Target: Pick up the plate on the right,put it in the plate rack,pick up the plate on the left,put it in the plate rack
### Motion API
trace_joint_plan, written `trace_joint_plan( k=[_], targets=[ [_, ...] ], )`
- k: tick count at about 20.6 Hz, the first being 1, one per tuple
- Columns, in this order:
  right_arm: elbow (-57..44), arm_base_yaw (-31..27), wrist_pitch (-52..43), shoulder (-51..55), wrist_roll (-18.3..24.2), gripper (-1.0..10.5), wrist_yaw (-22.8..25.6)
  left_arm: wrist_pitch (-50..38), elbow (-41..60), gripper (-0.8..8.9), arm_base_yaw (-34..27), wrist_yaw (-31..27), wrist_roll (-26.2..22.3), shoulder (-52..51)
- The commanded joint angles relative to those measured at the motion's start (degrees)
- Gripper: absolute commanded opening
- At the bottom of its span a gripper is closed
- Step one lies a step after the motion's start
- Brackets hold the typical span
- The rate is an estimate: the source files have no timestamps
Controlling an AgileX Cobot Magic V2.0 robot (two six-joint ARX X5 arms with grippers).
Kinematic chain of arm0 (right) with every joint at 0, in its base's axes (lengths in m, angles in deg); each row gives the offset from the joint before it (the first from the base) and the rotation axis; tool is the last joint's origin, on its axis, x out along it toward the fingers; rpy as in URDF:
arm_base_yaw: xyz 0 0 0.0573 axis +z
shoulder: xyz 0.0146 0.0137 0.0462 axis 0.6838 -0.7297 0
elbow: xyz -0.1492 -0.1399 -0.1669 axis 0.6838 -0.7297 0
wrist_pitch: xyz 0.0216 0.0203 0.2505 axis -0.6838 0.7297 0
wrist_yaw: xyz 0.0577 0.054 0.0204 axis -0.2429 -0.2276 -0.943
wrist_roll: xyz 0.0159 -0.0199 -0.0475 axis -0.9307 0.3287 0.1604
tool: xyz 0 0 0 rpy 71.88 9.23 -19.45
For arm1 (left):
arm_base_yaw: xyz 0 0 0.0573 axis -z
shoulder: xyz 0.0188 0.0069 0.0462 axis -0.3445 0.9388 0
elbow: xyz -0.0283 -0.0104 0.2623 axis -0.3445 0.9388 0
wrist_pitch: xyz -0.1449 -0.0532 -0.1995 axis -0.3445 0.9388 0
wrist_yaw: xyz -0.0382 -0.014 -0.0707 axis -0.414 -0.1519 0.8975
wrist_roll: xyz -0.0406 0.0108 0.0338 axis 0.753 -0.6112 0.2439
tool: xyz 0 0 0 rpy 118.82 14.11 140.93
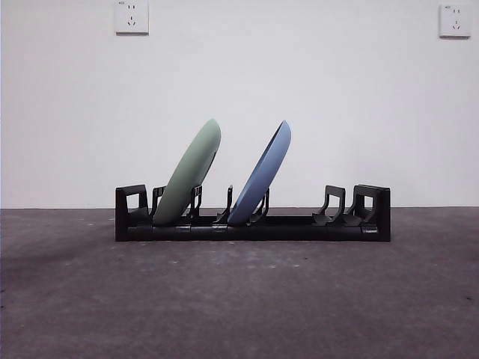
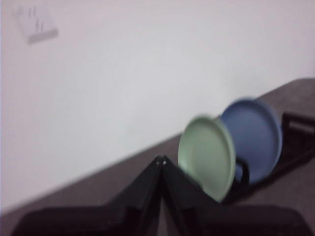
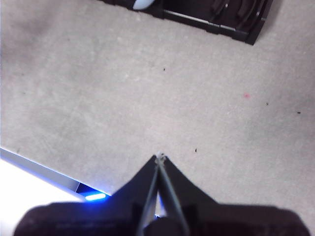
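Front view desk (image 1: 239, 299): grey, mottled, carrying the rack.
Plate rack (image 1: 252, 224): long, black, set across the middle of the desk before a white wall.
Green plate (image 1: 188, 176): stands in the rack's left part, leaning right.
Blue plate (image 1: 260, 176): slotted near the middle, leaning the same way, apart from the green one.
Left gripper (image 2: 161, 159): jaws closed tip to tip, empty, well away from the green plate.
Right gripper (image 3: 160, 157): jaws pressed together, empty, over bare desk.
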Motion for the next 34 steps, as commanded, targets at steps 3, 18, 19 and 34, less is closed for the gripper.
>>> trace_joint_plan(
  k=[3, 18, 19, 34],
  targets=[
    [-0.4, 0.0, 1.0, -2.4, -0.4, 0.0, 0.3, -5.8, 16.6, -0.04, -0.2, -1.7, 7.0, -8.0],
    [-0.4, 0.0, -18.4, -3.7, -0.4, 0.0, 1.7, 4.4, 24.3, -0.04, -0.2, -1.4, 13.4, -17.2],
    [-0.4, 0.0, -19.1, -3.7, -0.4, 0.0, 1.7, 4.4, 24.3, -0.04, -0.2, -1.4, 13.4, -16.9],
    [-7.2, -10.8, -32.1, 12.6, 3.6, 0.0, 6.8, 4.4, 24.3, -0.04, -0.2, -1.4, 13.4, -13.9]
  ],
)
